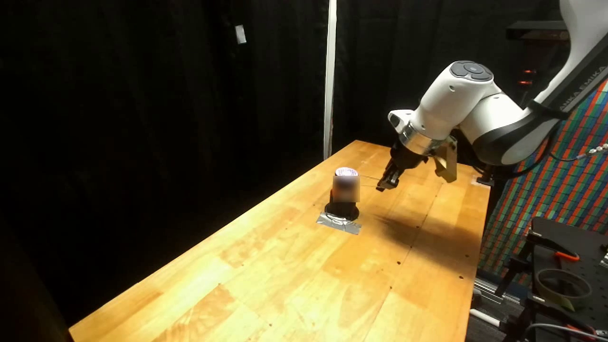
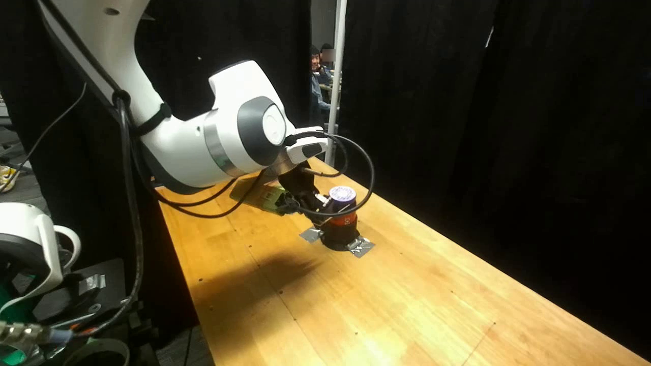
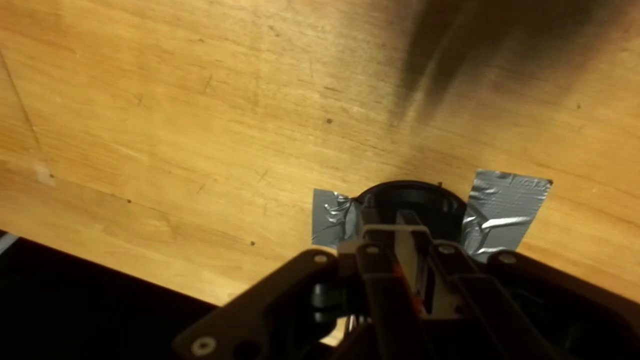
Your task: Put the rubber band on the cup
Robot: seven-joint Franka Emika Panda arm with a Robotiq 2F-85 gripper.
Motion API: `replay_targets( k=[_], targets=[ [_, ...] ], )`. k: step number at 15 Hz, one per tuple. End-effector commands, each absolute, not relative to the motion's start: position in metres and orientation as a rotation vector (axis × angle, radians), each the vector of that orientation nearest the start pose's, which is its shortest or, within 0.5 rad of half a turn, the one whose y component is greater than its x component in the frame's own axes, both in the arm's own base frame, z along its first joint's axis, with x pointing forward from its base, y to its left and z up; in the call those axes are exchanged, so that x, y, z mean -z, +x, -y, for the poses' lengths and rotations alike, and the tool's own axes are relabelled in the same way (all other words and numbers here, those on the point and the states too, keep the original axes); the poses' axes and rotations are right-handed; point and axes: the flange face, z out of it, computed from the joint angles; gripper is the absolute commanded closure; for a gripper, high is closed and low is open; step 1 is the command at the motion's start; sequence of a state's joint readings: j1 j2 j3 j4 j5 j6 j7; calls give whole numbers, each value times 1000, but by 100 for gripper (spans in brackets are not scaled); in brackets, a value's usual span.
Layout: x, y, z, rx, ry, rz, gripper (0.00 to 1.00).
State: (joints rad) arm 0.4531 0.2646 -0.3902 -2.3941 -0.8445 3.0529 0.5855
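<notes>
The cup (image 1: pixel 346 192), dark with an orange middle band and a pale patterned top, stands upright in a black round base. It also shows in an exterior view (image 2: pixel 345 219). My gripper (image 1: pixel 385 185) is low beside the cup and angled toward it. In the wrist view my gripper (image 3: pixel 389 220) has its fingertips a little apart, with a narrow gap between them. A pale strand, likely the rubber band (image 3: pixel 396 228), crosses both fingers near their tips. Thin strands run between gripper and cup in an exterior view. How the band lies round the cup is hidden.
Silver tape (image 1: pixel 339 223) fixes the black base (image 3: pixel 410 192) to the wooden table (image 1: pixel 285 266). Cables (image 2: pixel 373 173) loop from the wrist in front of the cup. Black curtains stand behind the table. A side cart (image 1: pixel 565 247) holds a tape roll (image 1: pixel 563 287).
</notes>
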Motion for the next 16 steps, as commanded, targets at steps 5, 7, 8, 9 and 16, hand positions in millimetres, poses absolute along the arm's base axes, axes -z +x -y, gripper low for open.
replay_targets(
  k=[5, 7, 8, 9, 16],
  targets=[
    [-250, 492, -100, 925, -3183, 481, 87],
    [-255, 488, -110, 977, -3176, 481, 85],
    [-258, 486, -116, 1006, -3170, 475, 86],
    [-261, 484, -121, 1039, -3161, 474, 85],
    [-237, 453, -141, 1283, -3157, 378, 88]
  ],
)
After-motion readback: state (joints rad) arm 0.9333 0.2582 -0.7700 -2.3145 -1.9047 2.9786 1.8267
